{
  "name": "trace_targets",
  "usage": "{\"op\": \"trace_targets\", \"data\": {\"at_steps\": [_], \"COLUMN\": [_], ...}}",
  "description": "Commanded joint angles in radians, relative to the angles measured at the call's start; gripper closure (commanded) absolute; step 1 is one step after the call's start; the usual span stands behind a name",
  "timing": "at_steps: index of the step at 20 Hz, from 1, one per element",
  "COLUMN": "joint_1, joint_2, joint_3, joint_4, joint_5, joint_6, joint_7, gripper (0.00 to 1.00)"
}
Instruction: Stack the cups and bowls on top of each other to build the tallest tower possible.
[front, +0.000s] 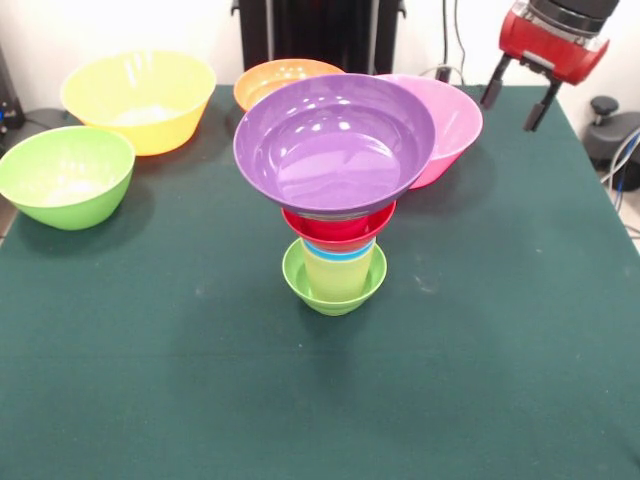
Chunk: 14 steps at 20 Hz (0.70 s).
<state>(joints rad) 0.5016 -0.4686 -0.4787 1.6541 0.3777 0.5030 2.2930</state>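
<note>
Tower (335, 215) nearest, mid-table: lime bowl (334, 290) as base, yellow cup (338, 275) in it, blue rim (338, 253) above, red bowl (338, 226), red cup, purple bowl (334, 143) on top, tilted. Bowls counted: 7. 3 in tower; 4 loose at far side: green (66, 176), yellow (139, 99), orange (280, 78), pink (452, 125). Cups: 3 visible; red cup in red bowl. Orange, pink part-hidden behind purple. Gripper (517, 103) top right, above table, fingers spread, empty, arm cut off.
</note>
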Motion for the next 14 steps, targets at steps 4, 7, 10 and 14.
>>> {"op": "trace_targets", "data": {"at_steps": [4, 7, 10, 14], "joint_1": [0.043, 0.007, -0.013, -0.051], "joint_2": [0.027, 0.027, 0.040, 0.067], "joint_3": [0.130, 0.128, 0.119, 0.099], "joint_4": [0.156, 0.164, 0.158, 0.110], "joint_5": [0.051, 0.041, 0.032, 0.014], "joint_6": [-0.142, -0.156, -0.166, -0.156], "joint_7": [0.240, 0.202, 0.186, 0.154], "gripper": [0.00, 0.00, 0.00, 0.00]}}
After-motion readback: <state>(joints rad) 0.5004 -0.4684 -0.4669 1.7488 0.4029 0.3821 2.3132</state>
